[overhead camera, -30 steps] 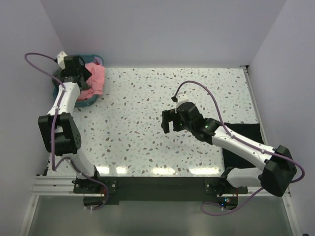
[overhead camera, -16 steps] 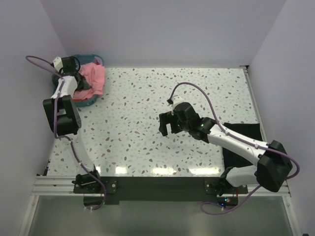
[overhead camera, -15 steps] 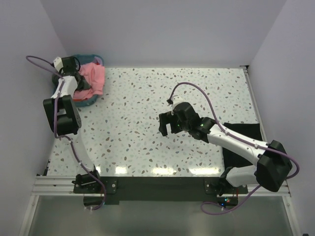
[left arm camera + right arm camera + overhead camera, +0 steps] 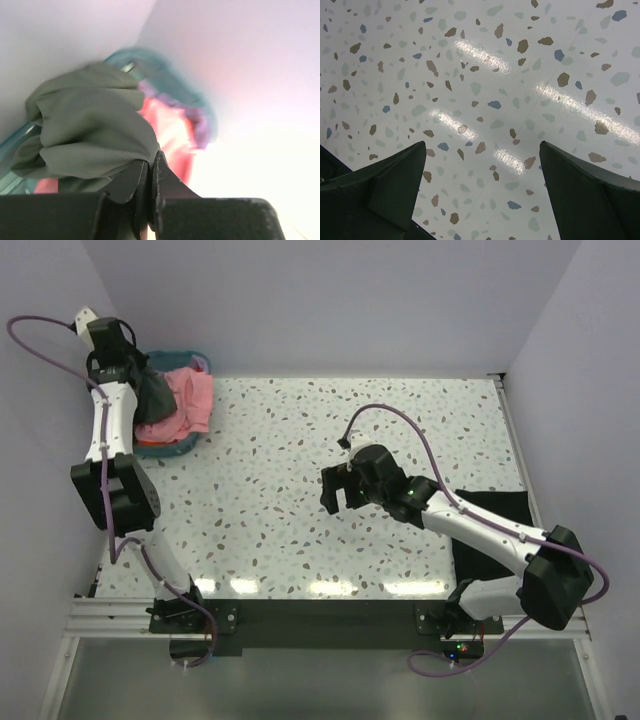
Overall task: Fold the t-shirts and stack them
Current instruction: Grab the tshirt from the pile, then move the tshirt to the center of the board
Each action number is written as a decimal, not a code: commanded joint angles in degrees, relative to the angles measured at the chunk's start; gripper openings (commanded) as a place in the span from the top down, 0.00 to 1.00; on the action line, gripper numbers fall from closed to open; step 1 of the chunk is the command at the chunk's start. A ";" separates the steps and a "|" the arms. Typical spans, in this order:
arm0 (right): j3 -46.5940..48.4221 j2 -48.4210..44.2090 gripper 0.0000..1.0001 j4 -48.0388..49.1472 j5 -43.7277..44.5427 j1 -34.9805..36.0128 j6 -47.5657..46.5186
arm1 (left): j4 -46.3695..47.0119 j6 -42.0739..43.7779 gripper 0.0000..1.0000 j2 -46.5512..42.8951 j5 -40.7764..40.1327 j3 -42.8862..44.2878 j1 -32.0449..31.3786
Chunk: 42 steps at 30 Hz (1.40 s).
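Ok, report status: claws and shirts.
Left claw shut on olive t-shirt, over teal basket. Right claw open over table, empty. Nothing in the way.

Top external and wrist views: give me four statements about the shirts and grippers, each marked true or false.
1. The left gripper is shut on the olive-grey shirt. True.
2. The right gripper holds the black shirt. False: it is open over bare table. The black shirt lies at the table's right edge, beside that arm.
3. The salmon-pink shirt sits in the teal basket. True.
4. The olive-grey shirt is spread flat on the table. False: it hangs bunched from the left gripper over the basket.
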 commanded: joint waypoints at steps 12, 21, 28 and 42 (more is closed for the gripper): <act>6.62 -5.09 0.01 -0.66 3.61 -0.03 -1.08 | 7.07 5.68 1.00 -30.57 7.97 5.75 -16.68; 4.87 -12.04 0.01 -1.72 13.43 -0.03 -1.08 | 9.09 1.81 0.95 -31.12 18.03 -5.32 -23.99; 5.83 -6.87 0.01 -3.65 18.20 -0.21 -0.73 | 4.85 -1.52 0.39 -13.88 28.97 -7.85 -24.95; 11.81 15.81 0.01 1.26 4.68 -0.03 0.85 | 8.22 -7.77 0.56 -39.72 4.20 -56.10 -31.45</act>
